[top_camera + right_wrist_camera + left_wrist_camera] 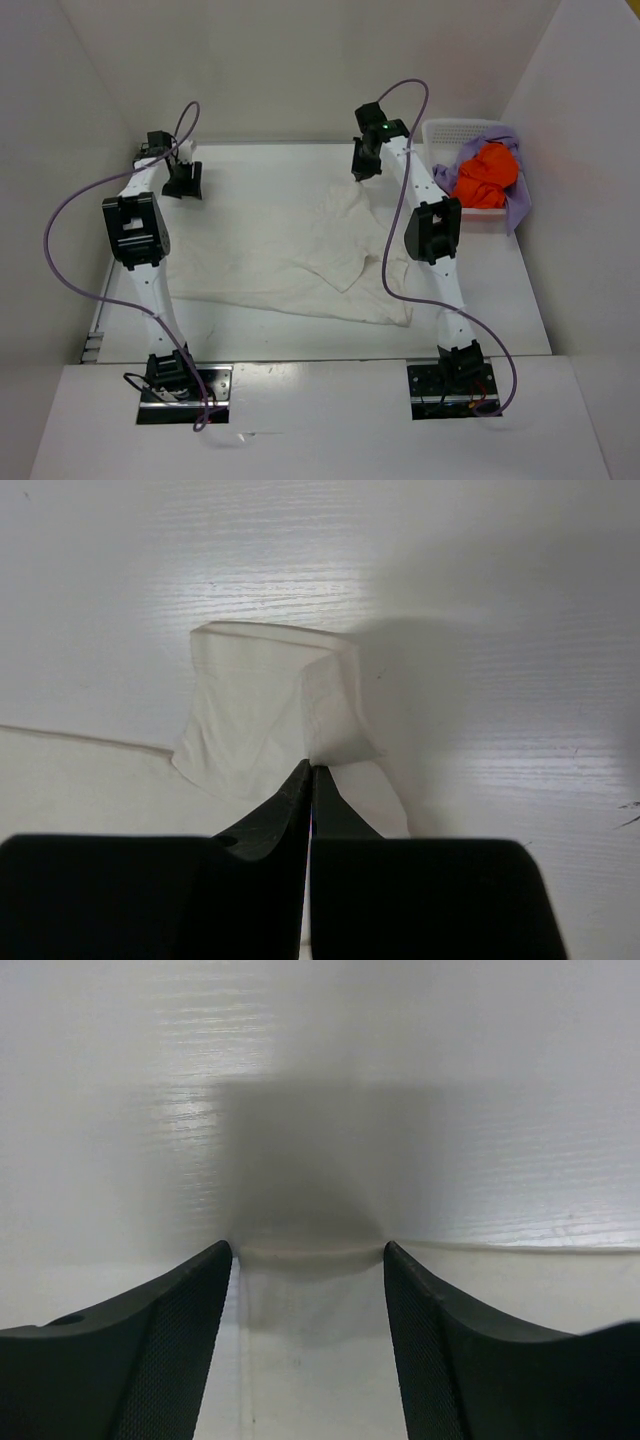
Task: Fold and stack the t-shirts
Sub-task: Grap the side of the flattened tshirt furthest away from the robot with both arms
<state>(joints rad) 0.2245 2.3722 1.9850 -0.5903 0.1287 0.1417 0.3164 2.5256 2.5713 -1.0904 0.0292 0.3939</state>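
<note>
From above: a white table point(250, 325) with two arms reaching away from the near edge. A cream shirt point(300, 245) lies spread and rumpled across the middle of the table. The left gripper point(183, 182) is at the far left corner, close over the edge of the cloth. The right gripper point(360, 170) is over the shirt's far right corner. At the far right stands a white basket point(445, 130). An orange shirt point(487, 175) is bunched inside it. A lavender shirt point(517, 200) lies beside the orange one and drapes over the basket's right rim.

From the left wrist: the left gripper point(307, 1250) has its two dark fingers point(150, 1360) spread wide, with the edge of the cream shirt between them. Past them is only bare table.

From the right wrist: the right gripper point(310, 770) has its fingers pressed fully together. Their tips meet on a fold of the cream shirt point(250, 710), which they pinch. A flap of the cloth stands just beyond the tips, creased down its middle, and throws a shadow to its right onto the white surface.
</note>
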